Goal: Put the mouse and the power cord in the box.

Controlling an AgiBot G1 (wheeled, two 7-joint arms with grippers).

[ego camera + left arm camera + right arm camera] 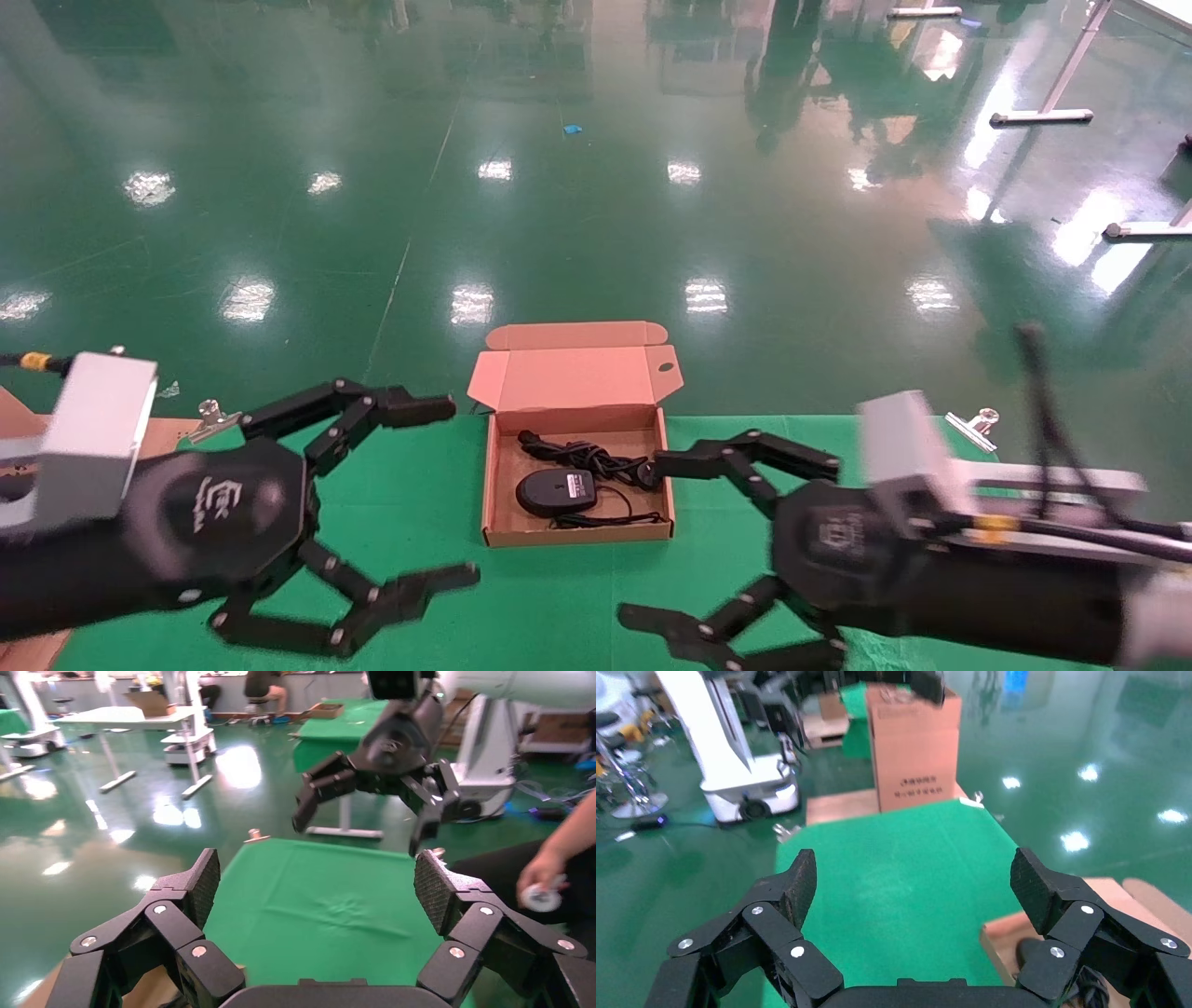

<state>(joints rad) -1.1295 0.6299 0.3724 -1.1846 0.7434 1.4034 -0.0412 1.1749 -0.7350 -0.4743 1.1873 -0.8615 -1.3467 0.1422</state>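
Observation:
The brown cardboard box (497, 522) lies open in the middle of the green table, its lid (573, 377) folded back. Inside it rests the black mouse (556, 491), white label up, with its thin cable looped beside it. The bundled power cord (582, 458) lies in the box behind the mouse. My left gripper (449, 494) hovers open to the left of the box, holding nothing. My right gripper (647, 539) hovers open to the right of the box, its upper finger over the box's right edge. A corner of the box (1011, 931) shows in the right wrist view.
Green cloth (419, 485) covers the table, held by metal clips (970, 424) at its edges. A brown board (163, 431) lies at the far left. A tall cardboard carton (916, 745) stands beyond the table. A person's hand (545, 881) shows at the side in the left wrist view.

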